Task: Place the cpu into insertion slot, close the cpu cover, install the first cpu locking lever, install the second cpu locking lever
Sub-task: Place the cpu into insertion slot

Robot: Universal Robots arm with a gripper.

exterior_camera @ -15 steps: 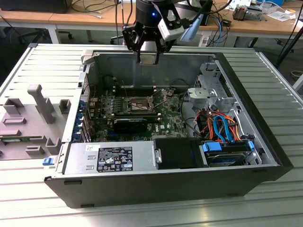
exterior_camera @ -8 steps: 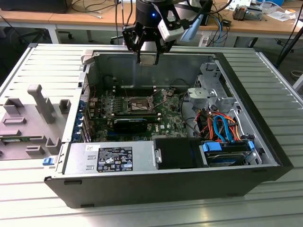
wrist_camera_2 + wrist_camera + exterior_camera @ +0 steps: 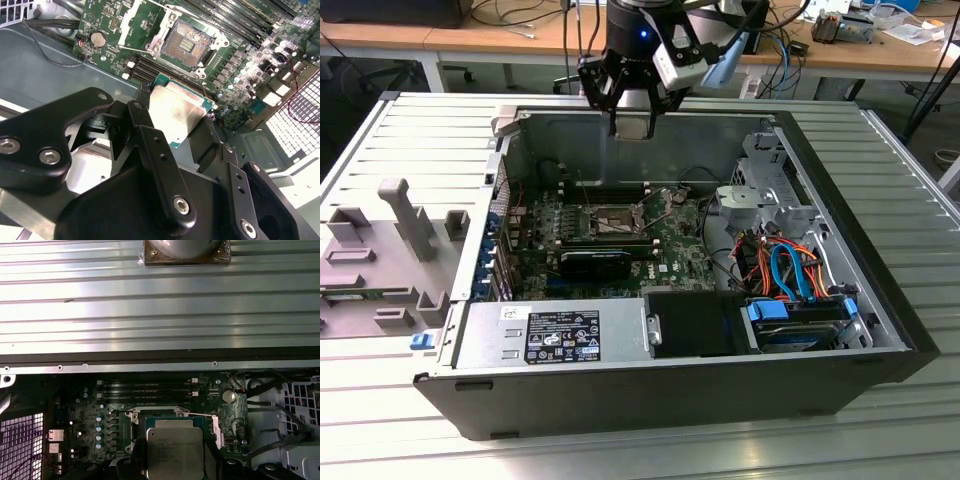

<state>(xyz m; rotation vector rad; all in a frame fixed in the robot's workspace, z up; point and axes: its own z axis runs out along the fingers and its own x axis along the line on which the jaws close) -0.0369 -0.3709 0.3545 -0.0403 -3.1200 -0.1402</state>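
Status: none of the four steps is complete, as I judge. The cpu, a flat square chip with a silvery metal lid and a green edge, is not yet seated. It is held in the air above the green motherboard inside the black tower case, which lies open on its side. The insertion slot, a small square socket with a silvery metal rim and a dark centre, is empty and its contact field is exposed. The cpu cover, a thin silvery metal frame plate, appears swung up clear of the socket, though I cannot fix its exact angle. A thin wire locking lever runs along one edge of the socket and looks unlatched. Seating the chip, closing the cover and both lever steps are left to do. In the exterior view I read the black multi-link gripper at 12 o'clock from the socket, well above the board and near the case's 12 o'clock wall. The jaws stand partly closed, clamped on two opposite edges of the chip, with its lid showing in both wrist views.
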